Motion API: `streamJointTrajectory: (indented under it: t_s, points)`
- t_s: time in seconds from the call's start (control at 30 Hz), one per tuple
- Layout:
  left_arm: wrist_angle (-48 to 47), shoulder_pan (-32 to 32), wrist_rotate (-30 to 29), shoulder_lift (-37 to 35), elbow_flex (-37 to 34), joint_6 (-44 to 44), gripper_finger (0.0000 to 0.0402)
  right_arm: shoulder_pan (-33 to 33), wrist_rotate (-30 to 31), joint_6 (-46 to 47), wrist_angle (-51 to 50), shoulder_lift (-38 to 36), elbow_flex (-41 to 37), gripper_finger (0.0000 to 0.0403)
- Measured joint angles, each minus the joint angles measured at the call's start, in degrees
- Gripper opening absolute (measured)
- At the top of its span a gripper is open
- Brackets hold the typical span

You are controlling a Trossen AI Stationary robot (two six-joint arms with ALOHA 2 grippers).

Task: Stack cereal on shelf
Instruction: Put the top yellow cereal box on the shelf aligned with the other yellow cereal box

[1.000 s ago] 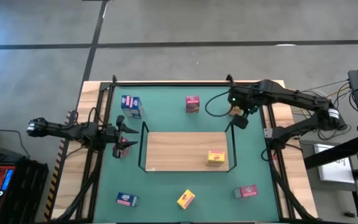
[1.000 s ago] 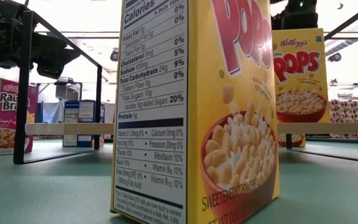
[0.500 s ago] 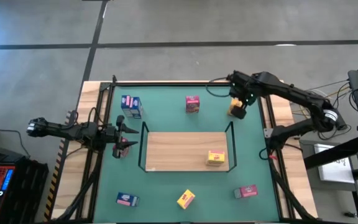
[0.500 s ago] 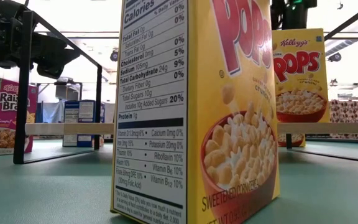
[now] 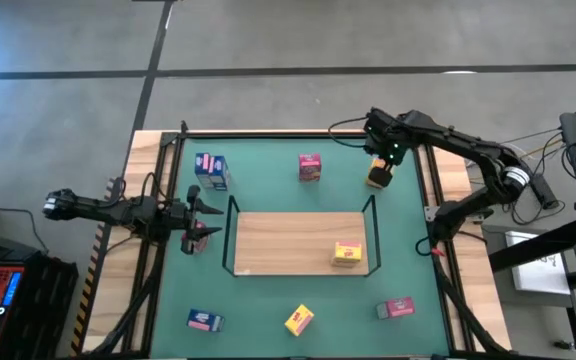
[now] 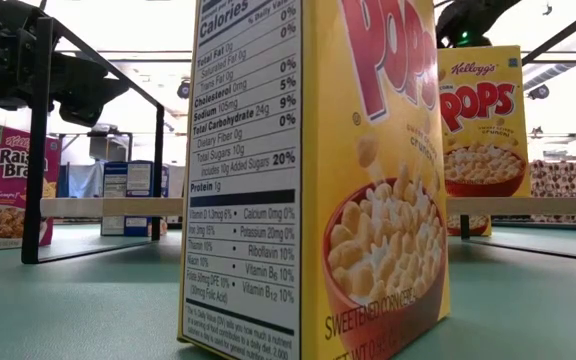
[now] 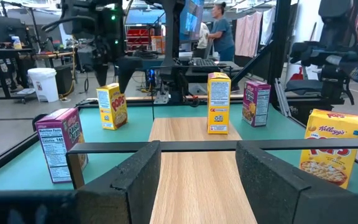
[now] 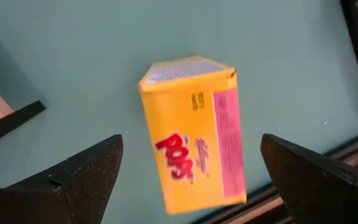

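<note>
High view shows the right gripper [image 5: 381, 172] poised above a yellow cereal box [image 5: 379, 176] that stands on the green tabletop [image 5: 268, 185] near the far right corner, just outside the shelf [image 5: 288, 240]. Right wrist view confirms it: that yellow box [image 8: 193, 132] sits upright between the two dark fingers [image 8: 79, 177], which are spread wide with clear space on either side and touch nothing. The step in hand looks like the approach to a pick-up. One yellow box [image 5: 347, 253] already stands on the shelf's wood near its right end; the other boxes, blue [image 5: 211, 170], pink [image 5: 310, 166] and the rest, wait around it on the tabletop. The next move calls for lowering straight down so the fingers straddle the box's narrow sides, then closing squarely before lifting it over the black rail. The left gripper [image 5: 200, 215] waits at the shelf's left end, its fingers [image 7: 135, 183] partly apart and empty.
</note>
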Motion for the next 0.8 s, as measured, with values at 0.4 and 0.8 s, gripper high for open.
streamJointTrajectory:
  t_s: [0.4, 0.8]
  points:
    - [0.0, 0.0, 0.0, 0.0, 0.0, 0.0, 0.0192, -1.6, -2.3, 0.9, 1.4, 4.8, 0.0, 0.0359]
    - [0.0, 0.0, 0.0, 0.0, 0.0, 0.0, 0.0192, -1.6, -4.4, -1.6, 2.1, 4.9, 0.0, 0.0265]
